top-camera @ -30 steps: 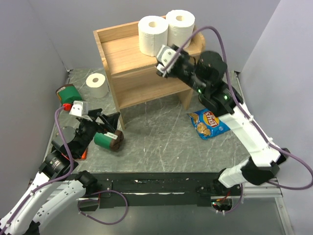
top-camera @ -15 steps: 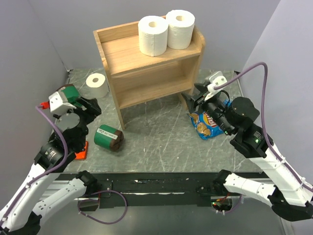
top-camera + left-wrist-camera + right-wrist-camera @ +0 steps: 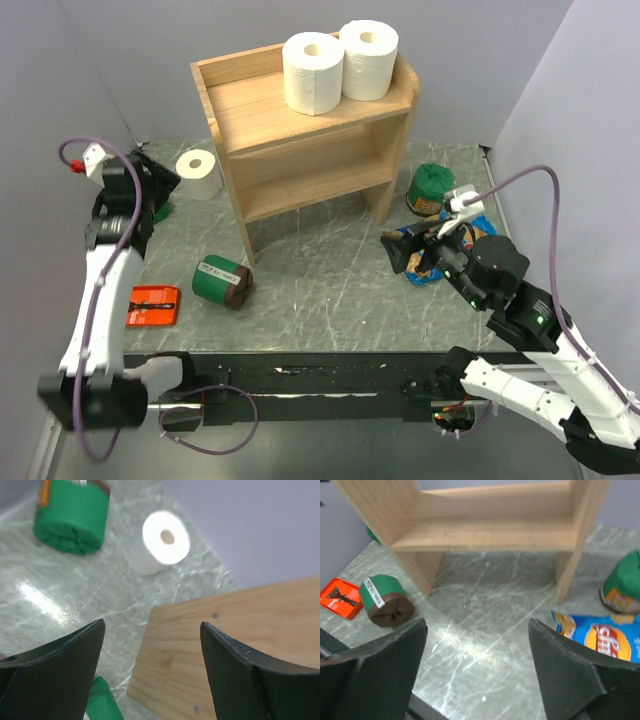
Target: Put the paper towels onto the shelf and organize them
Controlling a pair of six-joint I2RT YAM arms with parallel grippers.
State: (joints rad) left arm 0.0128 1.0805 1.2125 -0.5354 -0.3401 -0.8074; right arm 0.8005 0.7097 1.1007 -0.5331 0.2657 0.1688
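Two white paper towel rolls (image 3: 313, 72) (image 3: 368, 58) stand side by side on the top of the wooden shelf (image 3: 300, 150). The third roll (image 3: 200, 173) stands on the table left of the shelf; it also shows in the left wrist view (image 3: 162, 542), beyond the shelf's side panel (image 3: 240, 645). My left gripper (image 3: 155, 188) is open and empty, just left of that roll; its jaws (image 3: 152, 625) stand wide apart. My right gripper (image 3: 400, 250) is open and empty, well above the table in front of the shelf's right leg, facing the lower tier (image 3: 490, 525).
A green package (image 3: 222, 281) lies in front of the shelf's left leg, another (image 3: 430, 188) stands at its right, and a third (image 3: 72, 515) is near the left wall. A blue chip bag (image 3: 440, 255) lies under my right arm. An orange razor pack (image 3: 153, 305) lies front left.
My right gripper has come down from the shelf top to a hover near the chip bag. My left arm has swung back and left, toward the roll on the table.
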